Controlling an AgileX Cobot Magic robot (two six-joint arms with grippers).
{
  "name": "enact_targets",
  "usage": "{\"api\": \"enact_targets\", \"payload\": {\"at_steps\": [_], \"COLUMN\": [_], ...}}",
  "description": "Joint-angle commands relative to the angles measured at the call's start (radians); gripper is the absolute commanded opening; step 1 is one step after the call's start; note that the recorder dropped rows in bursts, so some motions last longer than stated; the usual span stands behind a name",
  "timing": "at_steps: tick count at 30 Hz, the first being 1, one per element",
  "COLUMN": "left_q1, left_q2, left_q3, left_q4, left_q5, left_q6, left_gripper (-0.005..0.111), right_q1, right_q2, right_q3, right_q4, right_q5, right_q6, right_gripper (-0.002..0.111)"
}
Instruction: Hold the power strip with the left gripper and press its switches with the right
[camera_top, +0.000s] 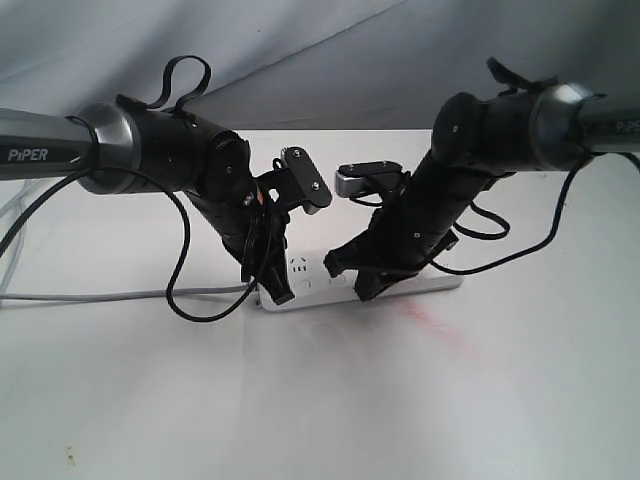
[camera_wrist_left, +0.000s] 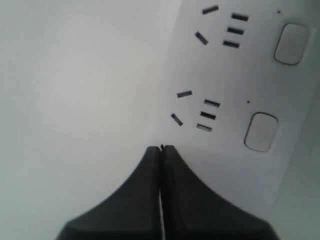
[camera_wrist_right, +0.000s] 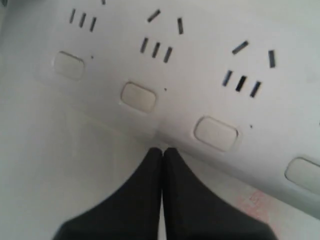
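The white power strip (camera_top: 312, 277) lies on the white table, mostly hidden behind both arms. My left gripper (camera_top: 283, 293) is shut with nothing in it, its tips down at the strip's left end. In the left wrist view the left gripper (camera_wrist_left: 161, 148) meets the long edge of the power strip (camera_wrist_left: 225, 75), near the socket slots. My right gripper (camera_top: 365, 290) is also shut and empty. In the right wrist view the right gripper (camera_wrist_right: 162, 150) sits at the front edge of the power strip (camera_wrist_right: 200, 75), between two of the switches (camera_wrist_right: 138, 96), touching neither.
The strip's thin grey cord (camera_top: 100, 296) runs off to the left across the table. A black arm cable (camera_top: 185, 300) loops down beside the strip's left end. A faint pink stain (camera_top: 430, 325) marks the table in front of the strip. A grey cloth backdrop (camera_top: 320, 50) hangs behind.
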Motion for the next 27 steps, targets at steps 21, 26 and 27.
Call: {"api": "enact_targets", "payload": {"at_steps": [21, 26, 27], "left_q1": [-0.004, -0.004, -0.004], "left_q2": [0.007, 0.007, 0.007], "left_q3": [-0.001, -0.001, -0.001], "left_q4": [-0.007, -0.007, -0.007], "left_q5": [0.016, 0.016, 0.016], "left_q6": [-0.013, -0.013, -0.011], "left_gripper": [0.0, 0.0, 0.0], "right_q1": [0.002, 0.002, 0.002], "right_q2": [-0.081, -0.048, -0.044], "right_q3": [0.017, 0.017, 0.017], "right_q4": [-0.04, -0.054, -0.058], "right_q5": [-0.119, -0.144, -0.146], "right_q6": [0.005, 0.005, 0.005], "right_gripper": [0.0, 0.0, 0.0]}}
